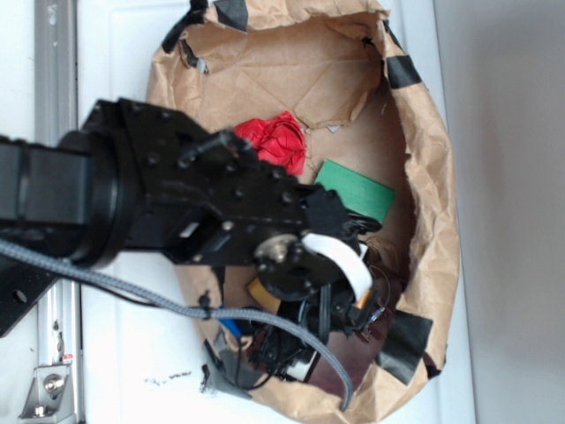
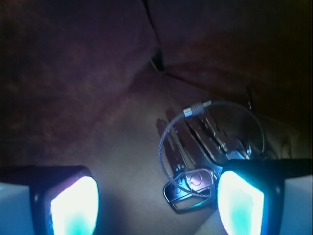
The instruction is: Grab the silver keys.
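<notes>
Two views. Exterior: arm reaches down into the brown paper bag (image 1: pixel 424 159), gripper (image 1: pixel 340 309) low near its bottom edge; red cloth (image 1: pixel 281 140) and green block (image 1: pixel 356 190) lie clear above it. Wrist: jaws spread, nothing held; silver keys (image 2: pixel 195 147) on their wire ring lie on the bag floor, just beside the right pad (image 2: pixel 239 203). Approach looks done; closing and lifting remain.

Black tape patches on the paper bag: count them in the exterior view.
5 on the paper bag: tape patches at the top rim, top left, upper right, lower right and lower left. The arm may hide more.
</notes>
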Controlling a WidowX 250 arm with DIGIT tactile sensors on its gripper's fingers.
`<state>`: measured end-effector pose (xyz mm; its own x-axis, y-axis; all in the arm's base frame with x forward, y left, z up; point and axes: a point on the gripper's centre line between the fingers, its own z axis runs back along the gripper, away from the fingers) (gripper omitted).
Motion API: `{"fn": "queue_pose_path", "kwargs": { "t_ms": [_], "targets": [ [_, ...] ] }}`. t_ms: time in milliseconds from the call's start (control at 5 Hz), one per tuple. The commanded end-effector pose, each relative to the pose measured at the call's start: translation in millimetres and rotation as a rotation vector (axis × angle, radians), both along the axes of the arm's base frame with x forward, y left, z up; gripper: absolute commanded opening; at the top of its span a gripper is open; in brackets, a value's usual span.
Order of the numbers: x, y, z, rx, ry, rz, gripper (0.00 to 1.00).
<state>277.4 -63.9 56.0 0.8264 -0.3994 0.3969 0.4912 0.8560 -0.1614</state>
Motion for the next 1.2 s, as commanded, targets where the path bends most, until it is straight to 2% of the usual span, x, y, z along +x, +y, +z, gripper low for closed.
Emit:
{"fn": "queue_pose_path", "kwargs": {
  "t_ms": [0, 400, 600, 1000],
  "targets": [
    [18, -23, 2, -0.005, -0.073, -0.067, 1.00],
    [29, -32, -14, -0.012, -0.020, -0.087, 1.00],
    [30, -30, -19, 0.002, -0.022, -0.050, 0.00],
    [30, -23, -10, -0.004, -0.016, -0.035, 0.00]
  ]
}}
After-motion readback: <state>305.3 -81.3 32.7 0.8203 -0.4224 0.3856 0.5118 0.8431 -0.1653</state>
